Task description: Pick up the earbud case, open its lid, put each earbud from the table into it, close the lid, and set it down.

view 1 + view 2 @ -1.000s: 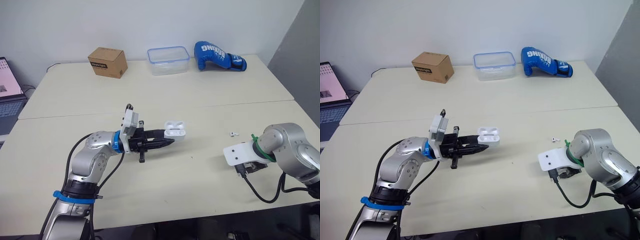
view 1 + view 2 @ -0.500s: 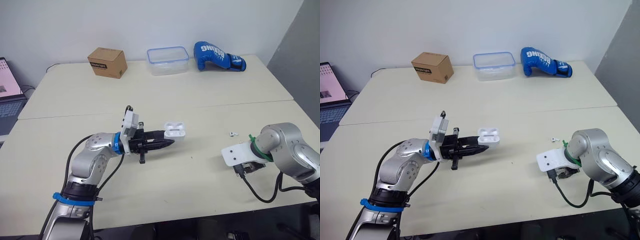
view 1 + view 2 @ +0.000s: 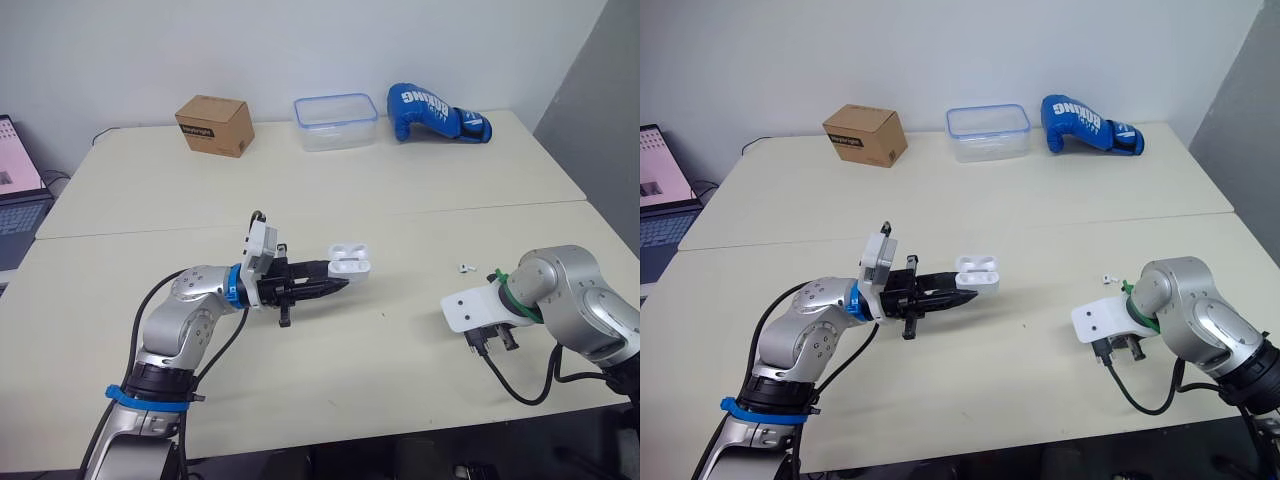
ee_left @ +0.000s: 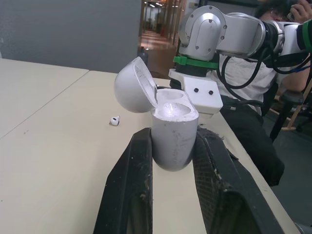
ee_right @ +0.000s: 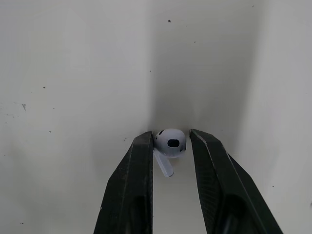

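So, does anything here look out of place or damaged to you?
Nothing stands out. The left end effector holds the earbud case, lid open; one earbud lies on the table, the other earbud sits between the fingers of the right end effector.

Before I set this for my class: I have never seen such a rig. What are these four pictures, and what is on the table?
This is a humanoid robot with two arms. The two wide pictures come from cameras in its head, looking down over a table. The two close pictures come from a camera on each wrist. The left jaws are shut on a white case with its lid open. The right jaws point down, one on either side of an earbud. No gap shows there, so it is clamped now. A second earbud lies on the table nearby. At the far edge are a box, a tub and a glove.
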